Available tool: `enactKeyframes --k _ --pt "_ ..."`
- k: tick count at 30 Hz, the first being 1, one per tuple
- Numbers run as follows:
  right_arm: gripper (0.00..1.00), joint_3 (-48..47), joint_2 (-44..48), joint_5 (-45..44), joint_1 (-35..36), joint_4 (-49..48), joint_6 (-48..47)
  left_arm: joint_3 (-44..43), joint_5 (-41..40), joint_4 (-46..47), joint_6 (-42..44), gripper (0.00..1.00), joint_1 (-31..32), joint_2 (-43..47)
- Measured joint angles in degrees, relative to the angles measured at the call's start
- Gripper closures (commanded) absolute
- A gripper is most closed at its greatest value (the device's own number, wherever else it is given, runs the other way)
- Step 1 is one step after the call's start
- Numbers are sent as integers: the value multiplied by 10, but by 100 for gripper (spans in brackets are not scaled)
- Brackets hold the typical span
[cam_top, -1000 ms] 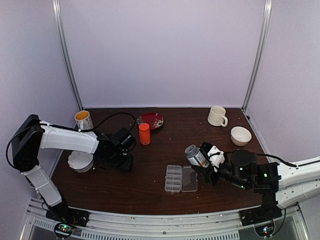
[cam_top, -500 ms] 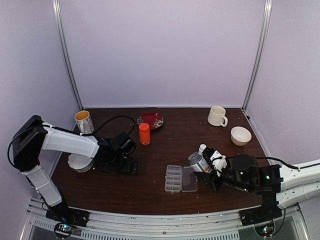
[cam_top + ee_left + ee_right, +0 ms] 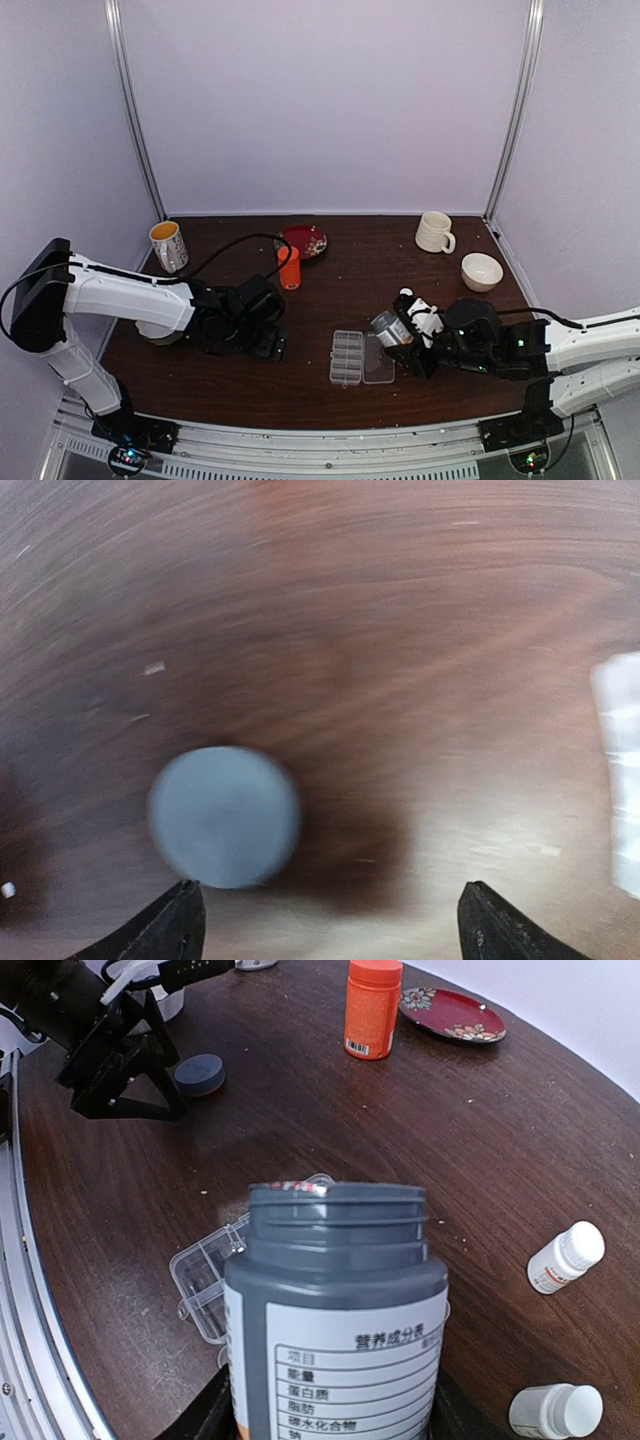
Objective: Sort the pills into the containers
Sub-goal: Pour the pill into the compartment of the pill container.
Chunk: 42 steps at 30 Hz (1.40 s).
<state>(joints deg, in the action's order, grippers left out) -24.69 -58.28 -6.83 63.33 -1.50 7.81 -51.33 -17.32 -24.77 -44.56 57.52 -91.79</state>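
Observation:
The clear organiser box [image 3: 346,357] lies open at front centre, its lid [image 3: 379,358] flat to the right; part of it shows in the right wrist view [image 3: 203,1270]. My right gripper [image 3: 405,340] is shut on an uncapped grey bottle [image 3: 335,1310], tilted just above the lid [image 3: 387,327]. My left gripper [image 3: 330,930] is open and hovers just short of the loose grey cap [image 3: 224,817], to the left of the box [image 3: 268,345]. I can make out no pills.
An orange bottle [image 3: 289,268] and a red plate [image 3: 302,241] stand at the back centre. Two small white bottles [image 3: 565,1257] [image 3: 555,1410] stand right of the box. Mugs [image 3: 168,245] [image 3: 433,232] and a white bowl [image 3: 481,271] stand farther off.
My left gripper has moved right and nearer, towards the organiser. My right gripper has carried the grey bottle down, close over the open lid.

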Motion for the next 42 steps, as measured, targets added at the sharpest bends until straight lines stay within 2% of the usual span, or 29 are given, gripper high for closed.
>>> enactKeyframes --k 9,19,32,37,42 --pt "100 -72 -70 105 -45 67 27 18 84 163 25 13 14 10" --pt "100 -148 -129 162 -66 160 57 21 159 290 27 25 14 -60" --pt "100 -219 -211 172 -74 231 92 20 210 349 22 31 14 -84" --pt "100 -251 -242 174 -76 258 109 21 215 354 18 40 14 -88" --pt "100 -290 -286 181 -81 283 121 21 215 355 9 42 14 -94"
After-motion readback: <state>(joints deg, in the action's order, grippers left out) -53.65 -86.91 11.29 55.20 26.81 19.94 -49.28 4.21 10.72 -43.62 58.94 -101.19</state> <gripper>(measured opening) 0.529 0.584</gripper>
